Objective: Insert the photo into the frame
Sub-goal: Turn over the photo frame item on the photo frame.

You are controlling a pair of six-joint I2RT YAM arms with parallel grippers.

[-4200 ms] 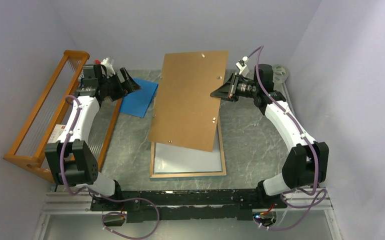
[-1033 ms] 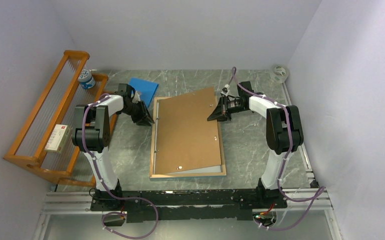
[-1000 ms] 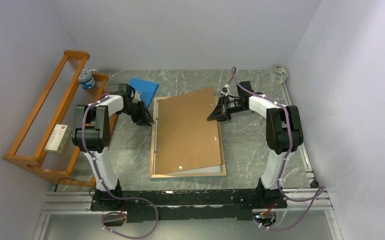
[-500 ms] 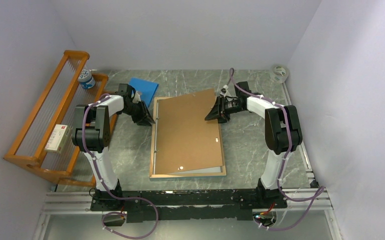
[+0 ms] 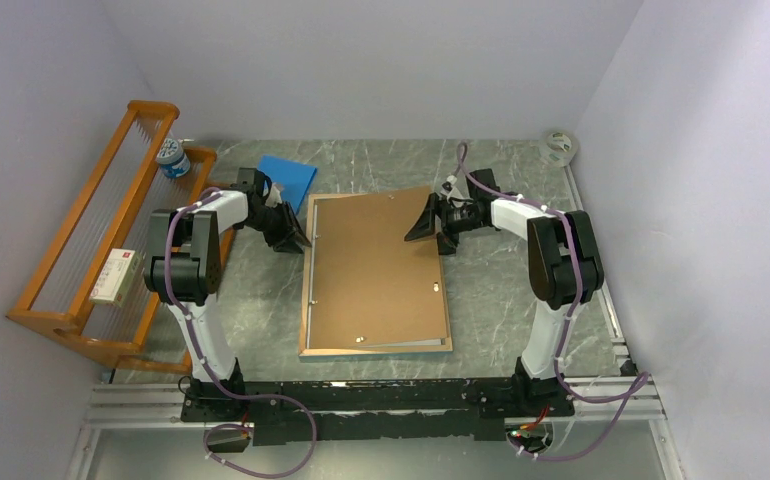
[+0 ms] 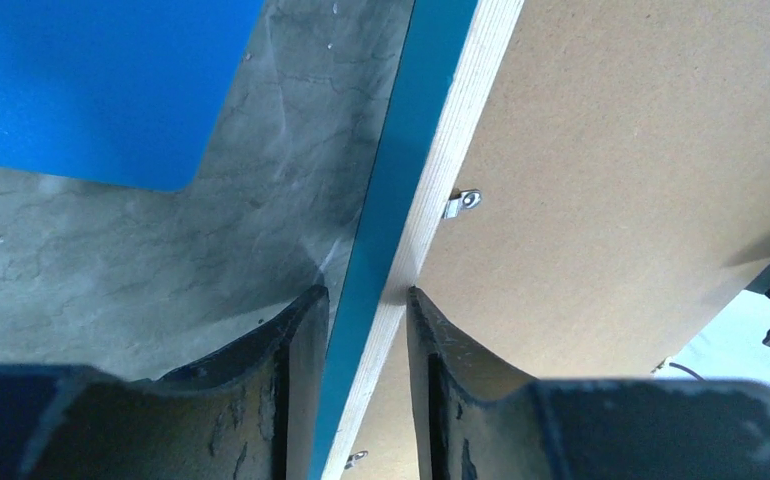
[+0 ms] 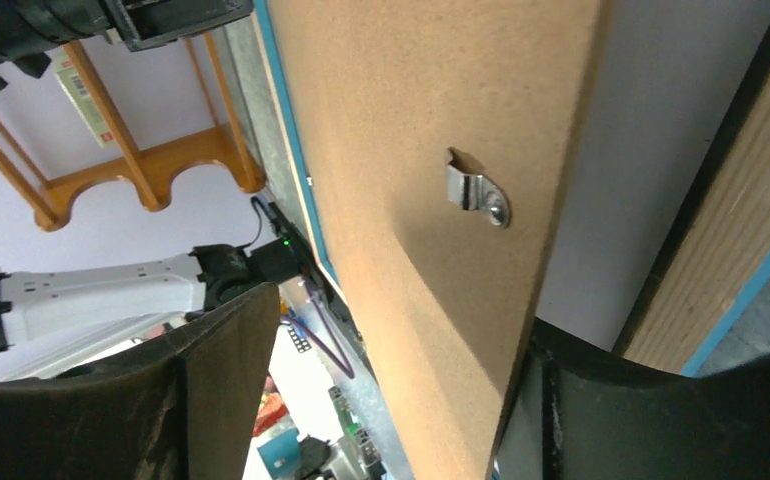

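Frame lies face-down on bench; left end effector straddles its edge, right end effector straddles board, jaws apart.

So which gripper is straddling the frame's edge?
The left gripper: it sits astride the turquoise-and-wood side edge of the frame. The right gripper brackets the brown backing board instead.
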